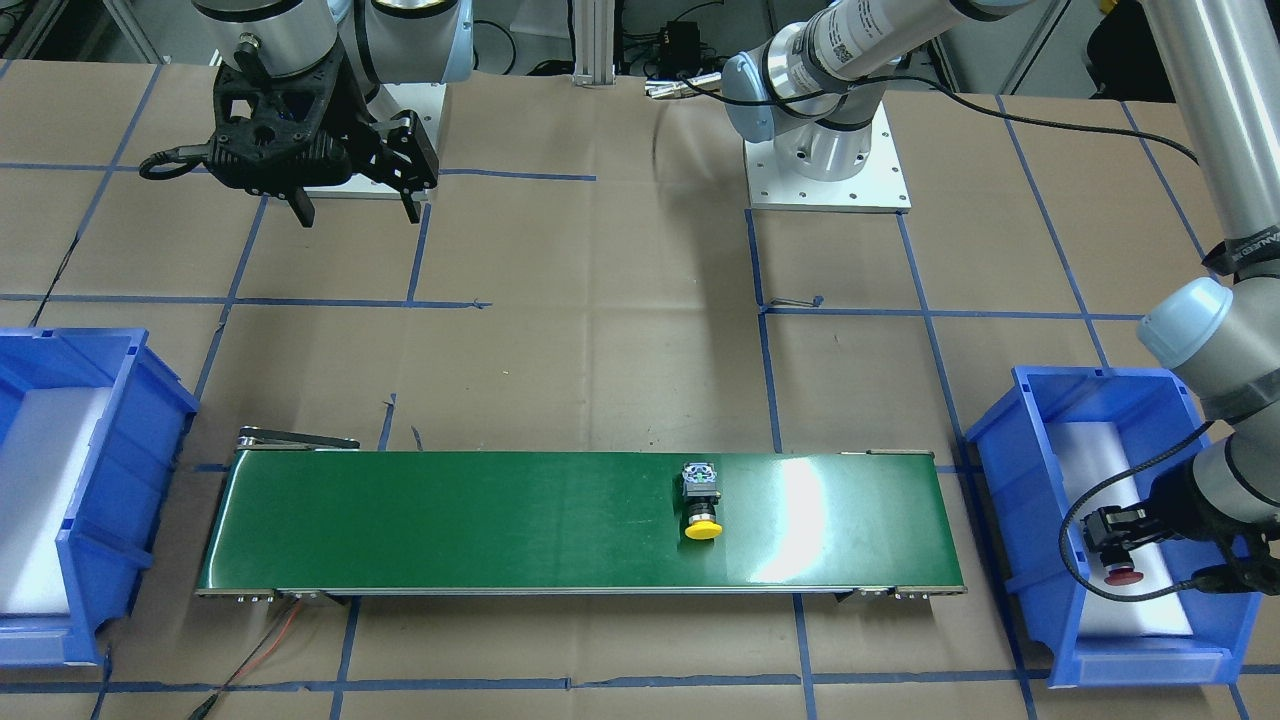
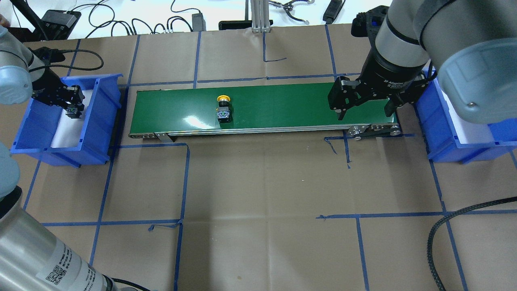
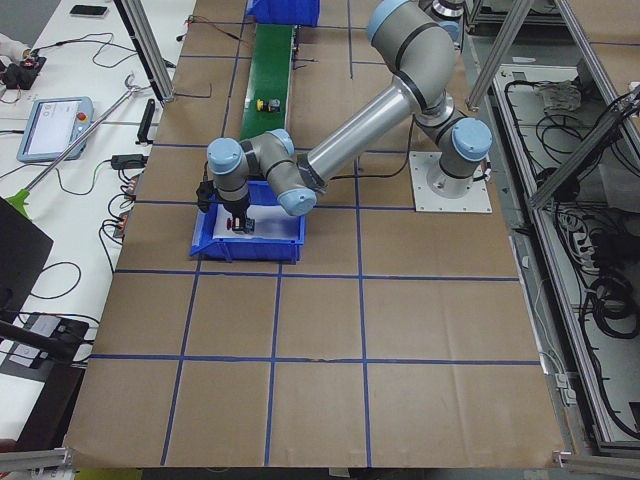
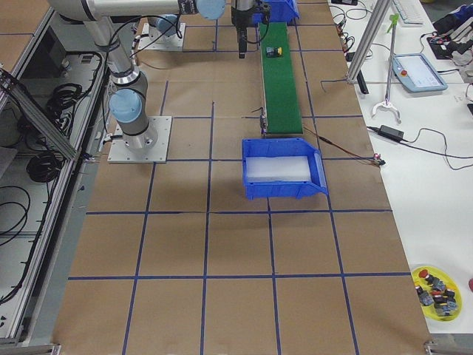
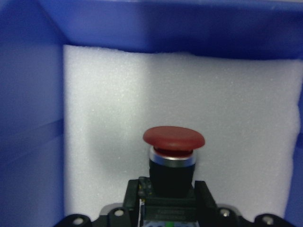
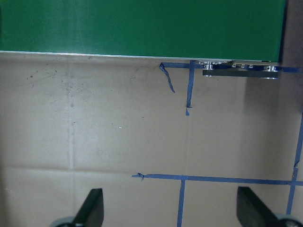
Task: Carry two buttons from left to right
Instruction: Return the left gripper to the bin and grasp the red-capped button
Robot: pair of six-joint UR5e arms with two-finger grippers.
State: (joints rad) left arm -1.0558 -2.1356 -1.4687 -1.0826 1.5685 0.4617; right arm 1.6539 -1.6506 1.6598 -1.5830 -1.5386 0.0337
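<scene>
The red button (image 5: 173, 138) has a red mushroom cap and a black body. My left gripper (image 2: 72, 110) is shut on its body, inside the left blue bin (image 2: 101, 121) over the white foam; it also shows in the front view (image 1: 1122, 575). The yellow button (image 2: 223, 108) lies on its side on the green conveyor belt (image 2: 282, 103), left of the belt's middle, cap pointing away from the robot; it also shows in the front view (image 1: 703, 503). My right gripper (image 2: 365, 107) is open and empty, hanging above the table on my side of the belt.
The right blue bin (image 2: 436, 137) with white foam stands beyond the belt's right end, partly hidden by my right arm. Brown paper with blue tape lines covers the table. A black cable (image 2: 448, 218) lies at the near right. A yellow dish of spare parts (image 4: 437, 290) sits far off.
</scene>
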